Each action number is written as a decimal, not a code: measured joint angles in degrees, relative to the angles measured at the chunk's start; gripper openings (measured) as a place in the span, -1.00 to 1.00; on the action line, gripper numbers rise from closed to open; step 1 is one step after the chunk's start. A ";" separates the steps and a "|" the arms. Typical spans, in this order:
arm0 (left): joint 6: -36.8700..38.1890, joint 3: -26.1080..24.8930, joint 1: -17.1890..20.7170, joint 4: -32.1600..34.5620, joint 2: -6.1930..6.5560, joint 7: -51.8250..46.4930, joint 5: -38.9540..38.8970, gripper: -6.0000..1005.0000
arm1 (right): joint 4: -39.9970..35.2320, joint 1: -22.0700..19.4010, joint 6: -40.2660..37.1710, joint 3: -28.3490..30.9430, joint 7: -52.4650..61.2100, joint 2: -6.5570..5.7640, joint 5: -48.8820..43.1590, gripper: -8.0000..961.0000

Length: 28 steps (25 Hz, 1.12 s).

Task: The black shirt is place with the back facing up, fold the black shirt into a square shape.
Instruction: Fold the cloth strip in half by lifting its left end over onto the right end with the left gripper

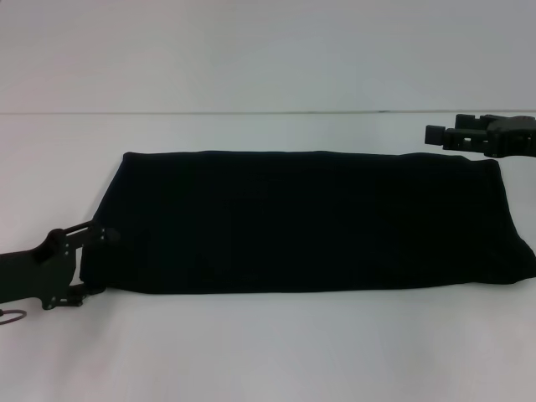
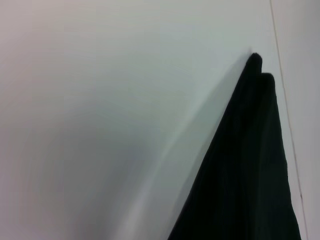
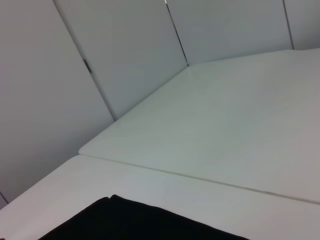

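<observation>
The black shirt (image 1: 310,222) lies flat on the white table (image 1: 268,352), folded into a long band running left to right, with no lettering showing. My left gripper (image 1: 96,262) sits at the band's left end near the front corner, open, one finger by the edge and the other by the corner. My right gripper (image 1: 444,134) hovers just beyond the shirt's far right corner, off the cloth. The left wrist view shows a layered edge of the shirt (image 2: 250,175) narrowing to a point. A corner of the shirt (image 3: 135,222) shows in the right wrist view.
A seam (image 1: 251,112) crosses the table behind the shirt, and a second white tabletop (image 3: 240,125) continues past it. Grey wall panels (image 3: 125,50) stand at the back. Bare table surrounds the shirt in front and on the left.
</observation>
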 joint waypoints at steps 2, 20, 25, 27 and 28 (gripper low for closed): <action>-0.58 0.00 -0.11 0.00 0.03 0.42 -0.13 0.91 | -0.01 0.04 -0.01 0.00 0.00 0.00 0.00 0.93; 1.43 -0.39 -1.05 -0.31 0.61 6.61 -0.15 0.82 | -0.08 0.01 0.03 0.00 0.00 0.00 0.00 0.93; 2.24 -0.36 -1.02 -0.19 0.80 7.91 0.09 0.78 | -0.08 0.14 0.06 0.00 0.00 0.00 0.00 0.92; 2.26 -0.16 -1.15 -0.17 0.83 8.43 0.28 0.76 | -0.07 0.15 0.06 0.00 0.00 -0.02 0.00 0.92; 2.24 -0.12 -1.21 -0.17 0.86 8.44 0.44 0.75 | -0.08 0.15 0.06 0.00 0.00 -0.04 0.00 0.92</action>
